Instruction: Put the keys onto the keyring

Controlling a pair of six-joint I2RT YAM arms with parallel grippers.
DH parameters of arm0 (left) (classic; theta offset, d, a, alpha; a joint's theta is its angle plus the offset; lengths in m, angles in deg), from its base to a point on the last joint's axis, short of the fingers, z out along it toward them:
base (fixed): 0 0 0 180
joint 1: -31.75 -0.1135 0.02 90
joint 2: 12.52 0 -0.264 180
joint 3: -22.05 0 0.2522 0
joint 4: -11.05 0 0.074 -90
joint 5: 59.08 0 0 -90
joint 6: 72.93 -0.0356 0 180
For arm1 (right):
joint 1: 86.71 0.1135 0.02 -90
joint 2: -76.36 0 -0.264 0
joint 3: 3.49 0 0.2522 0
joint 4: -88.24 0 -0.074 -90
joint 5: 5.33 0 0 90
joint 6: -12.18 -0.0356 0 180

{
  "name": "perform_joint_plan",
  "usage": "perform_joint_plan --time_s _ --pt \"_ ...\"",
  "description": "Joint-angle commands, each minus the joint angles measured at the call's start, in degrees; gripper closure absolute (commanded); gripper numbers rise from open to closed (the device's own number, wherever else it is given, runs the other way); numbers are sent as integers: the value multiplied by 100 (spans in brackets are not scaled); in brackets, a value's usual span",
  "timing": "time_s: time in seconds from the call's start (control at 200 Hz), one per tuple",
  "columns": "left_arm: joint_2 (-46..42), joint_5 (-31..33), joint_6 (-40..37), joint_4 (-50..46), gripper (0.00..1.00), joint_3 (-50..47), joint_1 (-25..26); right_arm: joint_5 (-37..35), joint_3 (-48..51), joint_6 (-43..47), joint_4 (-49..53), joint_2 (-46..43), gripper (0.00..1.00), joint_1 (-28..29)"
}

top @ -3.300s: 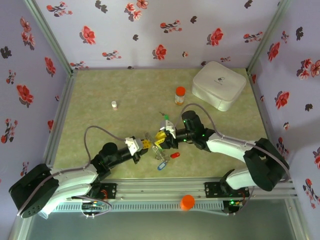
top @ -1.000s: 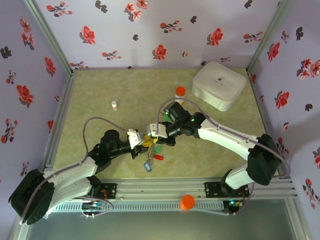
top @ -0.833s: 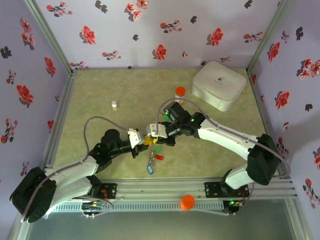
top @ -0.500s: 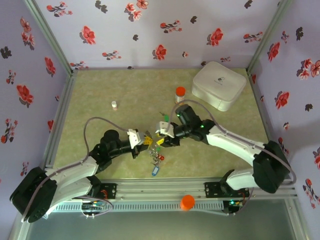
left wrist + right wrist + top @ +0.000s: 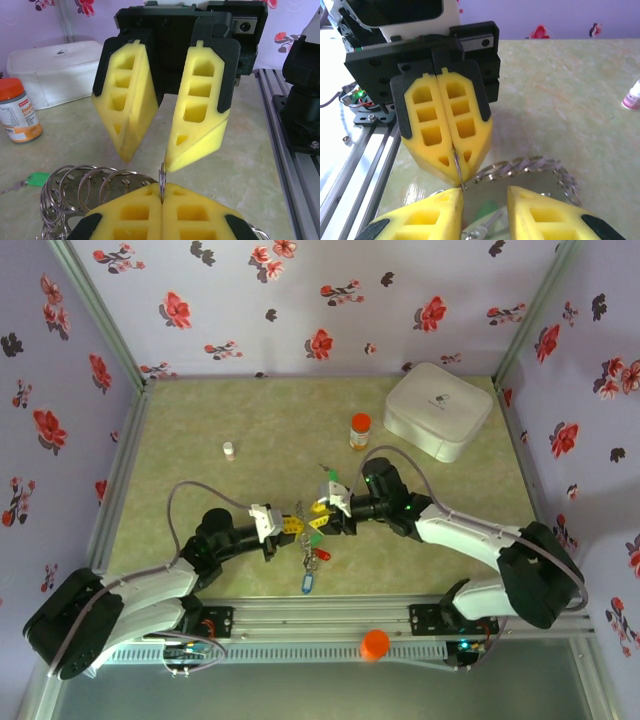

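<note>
Black-and-white arms (image 5: 150,590), grey cables (image 5: 172,508), yellow claw pads (image 5: 200,115), perhaps foam.

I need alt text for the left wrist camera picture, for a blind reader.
The left gripper, shut, pinches the thin keyring edge-on. Facing it, the right gripper is open, its fingertips near the keyring; an orange-capped bottle stands far left.

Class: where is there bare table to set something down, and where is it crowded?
Bare table: back-left, behind the white vial; between vial and orange-capped bottle; right, in front of the white case. Crowded: front centre, where left gripper and right gripper meet at the keyring and keys.
</note>
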Motion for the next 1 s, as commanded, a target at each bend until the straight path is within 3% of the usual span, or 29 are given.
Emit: perform_joint_plan --time_s 0.0,0.26,0.395,0.515,0.605,0.745,0.995 --pt "20 -170 53 590 100 -9 -40 365 -38 -165 -364 116 72 74" --pt "2 -171 48 594 100 -14 -41 411 -85 -123 -356 230 78 129" --pt "-24 -171 46 589 100 3 -39 427 -158 -104 -348 324 86 180" --pt "-32 -155 49 572 100 3 -41 410 -197 -88 -312 337 100 193" --pt "-50 -45 73 463 96 -1 -41 318 -236 0 -133 293 100 204" --pt "-291 132 -31 -69 83 19 -41 -61 -477 563 840 123 100 234" --pt "-833 238 -425 -1577 81 297 -41 -609 -1132 1433 2565 104 100 359"
